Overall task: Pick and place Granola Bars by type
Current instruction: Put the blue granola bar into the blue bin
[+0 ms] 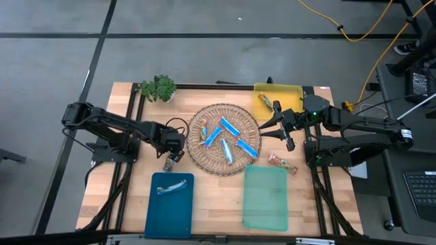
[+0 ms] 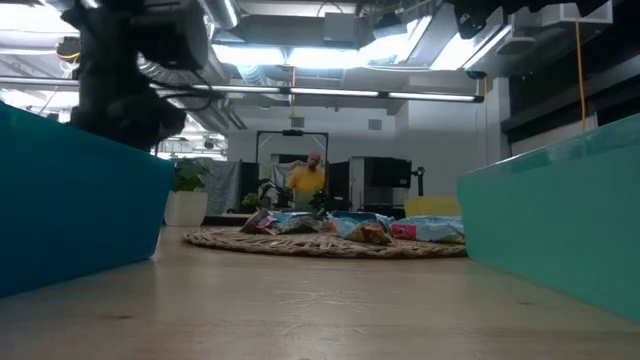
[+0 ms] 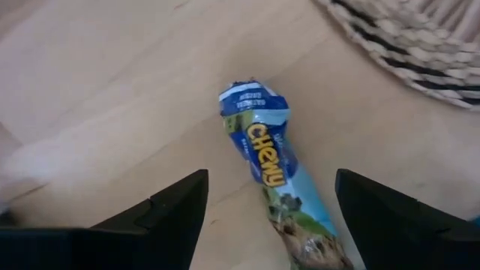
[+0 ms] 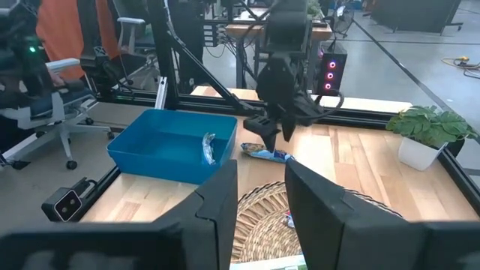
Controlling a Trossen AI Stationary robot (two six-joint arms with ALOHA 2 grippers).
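Left hand (image 3: 270, 217) spread wide, hovering over a blue bar (image 3: 274, 161) lying on the bare table (image 1: 136, 102) between the wicker mat (image 1: 225, 163) and the blue tray (image 1: 169, 211); "CHEWY" legible in yellow on its wrapper. One silvery bar (image 1: 172, 187) in the blue tray. Several blue bars (image 1: 228, 126) on the mat, one orange-brown bar (image 1: 281, 163) on the table by the green tray (image 1: 266, 201), another (image 1: 264, 100) in the yellow tray (image 1: 289, 90). Right hand (image 1: 287, 139) at the mat's right edge, fingers slightly parted, pinching nothing.
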